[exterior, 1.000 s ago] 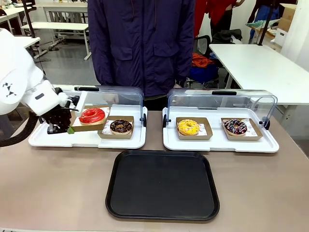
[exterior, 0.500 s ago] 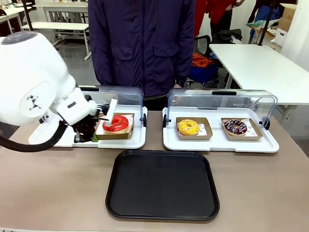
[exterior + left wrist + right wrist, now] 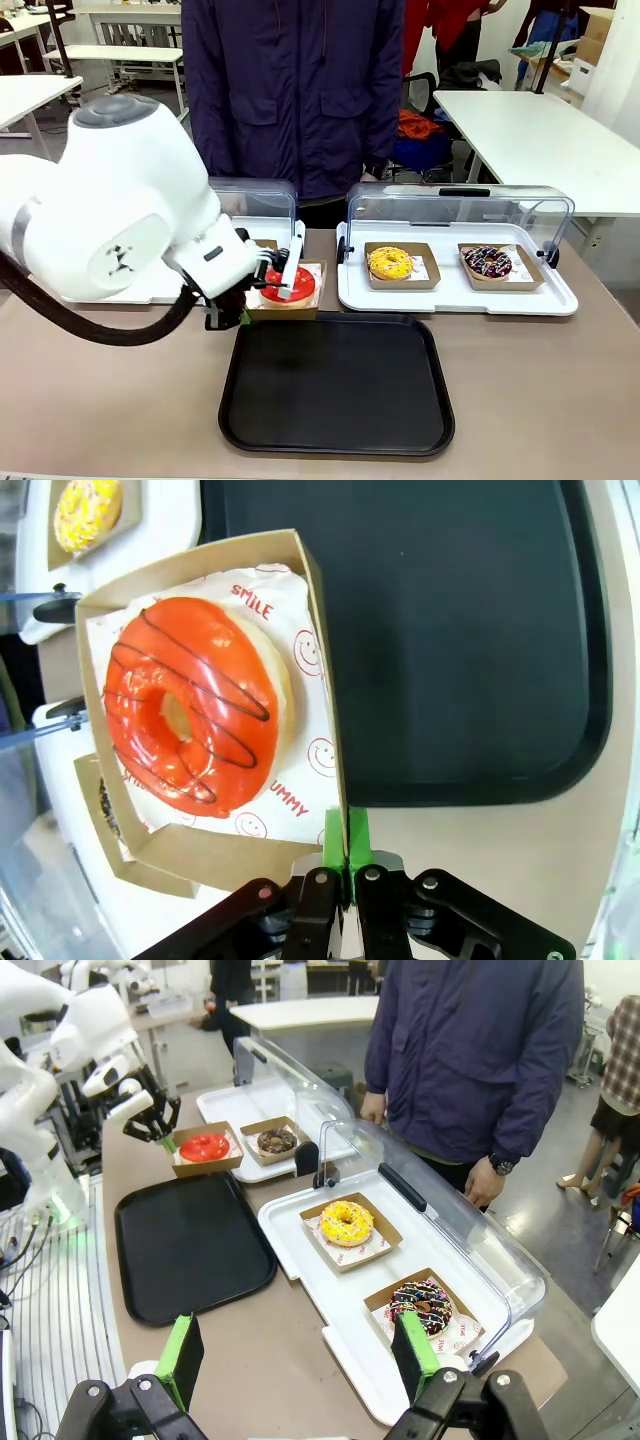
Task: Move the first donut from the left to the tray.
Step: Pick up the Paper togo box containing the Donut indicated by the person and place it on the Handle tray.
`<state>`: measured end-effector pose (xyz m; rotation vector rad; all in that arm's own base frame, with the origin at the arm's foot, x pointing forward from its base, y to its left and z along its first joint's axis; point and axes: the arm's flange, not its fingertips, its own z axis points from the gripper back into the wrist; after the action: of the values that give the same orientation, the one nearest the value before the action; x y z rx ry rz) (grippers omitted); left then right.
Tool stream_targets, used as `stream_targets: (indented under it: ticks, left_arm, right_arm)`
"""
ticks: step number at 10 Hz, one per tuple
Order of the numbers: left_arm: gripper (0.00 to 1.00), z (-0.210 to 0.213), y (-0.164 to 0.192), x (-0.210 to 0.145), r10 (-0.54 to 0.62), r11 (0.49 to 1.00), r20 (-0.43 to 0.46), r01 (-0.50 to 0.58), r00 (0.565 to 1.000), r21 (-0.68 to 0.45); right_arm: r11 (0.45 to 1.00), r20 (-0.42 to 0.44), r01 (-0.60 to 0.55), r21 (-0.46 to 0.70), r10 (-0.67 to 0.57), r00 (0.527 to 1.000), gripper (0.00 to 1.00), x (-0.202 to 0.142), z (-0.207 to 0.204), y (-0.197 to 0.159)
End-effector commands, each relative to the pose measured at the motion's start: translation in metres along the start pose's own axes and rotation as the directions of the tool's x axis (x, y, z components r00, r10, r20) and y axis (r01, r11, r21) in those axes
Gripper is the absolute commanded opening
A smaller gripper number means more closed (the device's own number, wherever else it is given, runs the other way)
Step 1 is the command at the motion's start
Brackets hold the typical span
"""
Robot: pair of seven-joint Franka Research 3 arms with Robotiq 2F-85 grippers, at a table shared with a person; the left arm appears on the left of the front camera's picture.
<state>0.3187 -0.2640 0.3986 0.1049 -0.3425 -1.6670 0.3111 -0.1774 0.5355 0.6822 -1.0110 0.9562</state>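
Front view: left gripper (image 3: pixel 243 312) pinched tight on cardboard holder wall, red donut (image 3: pixel 288 284) inside | carried off the white tray since a second ago, now at black tray's (image 3: pixel 336 385) far-left edge (not yet over it) | lowering remains.

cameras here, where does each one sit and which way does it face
Front: fixed on the robot's side, facing the person across the table; left arm carries the red donut.
Left wrist: looks down its shut left gripper at the donut's holder.
Right wrist: right gripper open, facing the table.
Shared: black tray.
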Motion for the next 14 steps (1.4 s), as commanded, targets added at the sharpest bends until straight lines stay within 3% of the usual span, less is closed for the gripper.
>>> stream_targets:
  ticks: [1,5,6,9,14]
  left_arm:
    - [0.02,0.006,0.005,-0.009,-0.009,1.0,0.013,0.009,1.0,-0.004]
    - [0.02,0.0,0.003,-0.004,0.012,1.0,0.007,-0.012,1.0,-0.004]
    - [0.02,-0.002,-0.011,0.006,0.035,0.998,-0.013,-0.034,0.999,0.056]
    - [0.02,-0.017,-0.05,0.041,0.008,0.995,0.009,-0.009,1.0,0.099]
    - [0.02,-0.057,-0.085,0.07,0.013,0.999,-0.036,-0.011,0.999,0.037]
  right_arm:
    - [1.0,0.022,-0.03,-0.003,0.03,0.999,1.0,0.002,0.001,-0.003]
    - [1.0,0.022,-0.03,-0.003,0.03,0.999,1.0,0.002,0.001,-0.003]
    - [1.0,0.022,-0.03,-0.003,0.03,0.999,1.0,0.002,0.001,-0.003]
    - [1.0,0.022,-0.03,-0.003,0.03,0.999,1.0,0.002,0.001,-0.003]
    - [1.0,0.022,-0.03,-0.003,0.03,0.999,1.0,0.002,0.001,-0.003]
